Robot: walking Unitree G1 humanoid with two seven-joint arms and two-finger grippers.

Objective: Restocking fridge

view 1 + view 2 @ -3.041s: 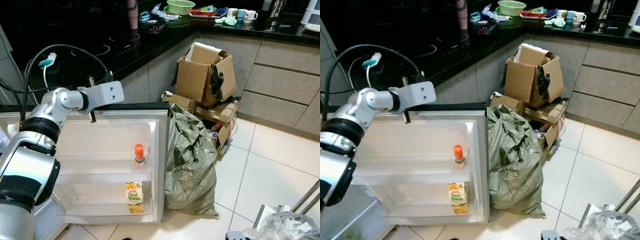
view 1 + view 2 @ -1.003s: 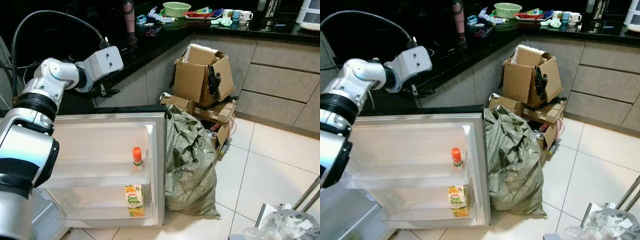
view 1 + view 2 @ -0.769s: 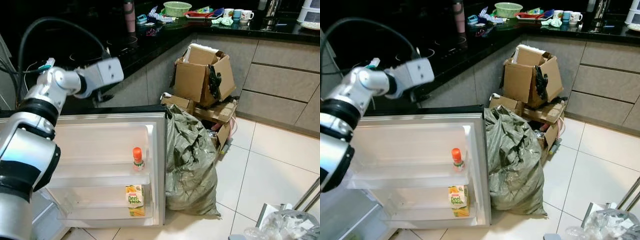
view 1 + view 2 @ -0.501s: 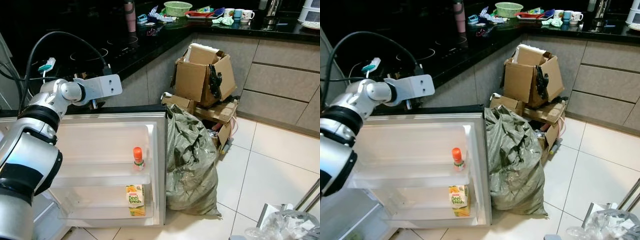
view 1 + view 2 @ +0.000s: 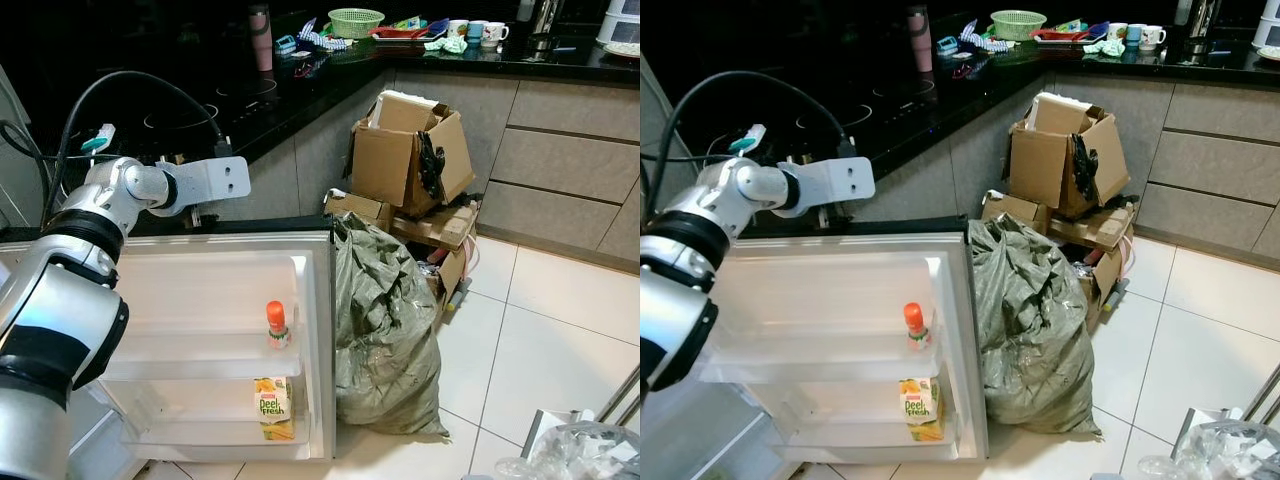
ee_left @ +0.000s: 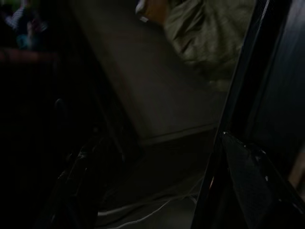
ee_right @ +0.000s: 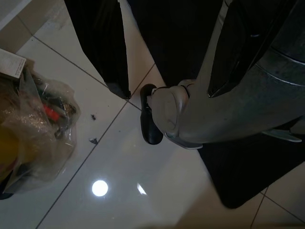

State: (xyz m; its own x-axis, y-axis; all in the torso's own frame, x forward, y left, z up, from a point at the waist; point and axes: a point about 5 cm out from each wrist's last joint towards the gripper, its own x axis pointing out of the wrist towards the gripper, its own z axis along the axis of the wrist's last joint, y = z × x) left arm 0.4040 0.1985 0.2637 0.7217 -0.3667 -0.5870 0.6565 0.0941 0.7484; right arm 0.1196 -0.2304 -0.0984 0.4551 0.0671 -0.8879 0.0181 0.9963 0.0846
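Observation:
The white fridge door point(image 5: 200, 285) stands open in front of me, its shelves facing up. A small bottle with an orange cap point(image 5: 276, 322) stands on the middle door shelf. On the shelf below it sits a yellow juice carton point(image 5: 271, 407). My left gripper point(image 5: 192, 217) hangs just behind the door's top edge, against the dark counter front. In the dim left wrist view its fingers point(image 6: 81, 191) are spread with nothing between them. My right gripper point(image 7: 167, 90) hangs idle over the floor tiles, open and holding nothing.
A stuffed grey-green sack point(image 5: 385, 330) leans against the door's right edge. Torn cardboard boxes point(image 5: 410, 150) are piled behind it by the grey cabinets. A black counter point(image 5: 250, 95) runs along the back. A clear plastic bag of goods point(image 7: 33, 124) lies on the floor at my right.
My left arm has barely moved by the top edge of the fridge door. Bottle and carton have not moved; the view has shifted slightly.

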